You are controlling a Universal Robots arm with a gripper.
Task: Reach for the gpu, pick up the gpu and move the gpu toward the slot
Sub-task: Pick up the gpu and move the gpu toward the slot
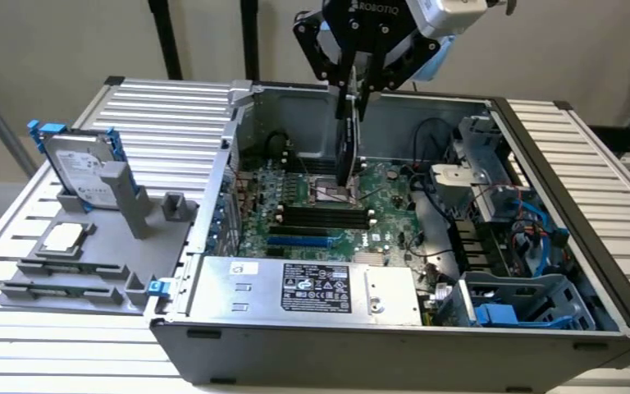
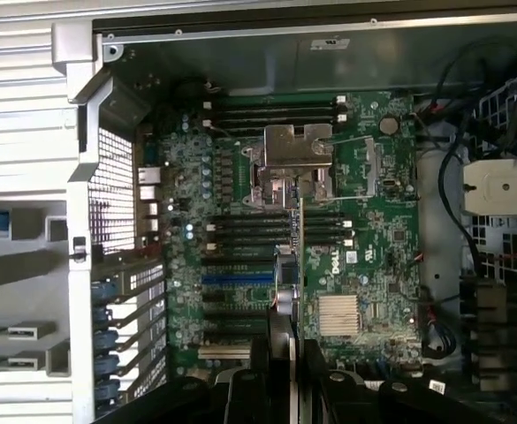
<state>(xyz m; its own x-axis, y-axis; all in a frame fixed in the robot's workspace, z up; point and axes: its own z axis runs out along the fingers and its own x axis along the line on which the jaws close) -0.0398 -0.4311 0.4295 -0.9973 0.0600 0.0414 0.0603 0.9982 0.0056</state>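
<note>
Now we have our hand [image 1: 354, 86] closed on the gpu [image 1: 348, 139] | card hangs edge-down above the motherboard [image 1: 386, 197] inside the open computer case [image 1: 403, 349] | pickup done, slot not yet reached

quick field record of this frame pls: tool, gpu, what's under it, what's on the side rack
tool: above the open case, shut on the gpu
gpu: held edge-on, hanging vertically over the motherboard, not seated
motherboard: green, flat in the case, CPU socket with metal cover
case: open-sided PC chassis on its side
hard drive: silver, blue frame, upright in the grey rack on the exterior view's left
chip: small square silver, flat on that rack
</note>
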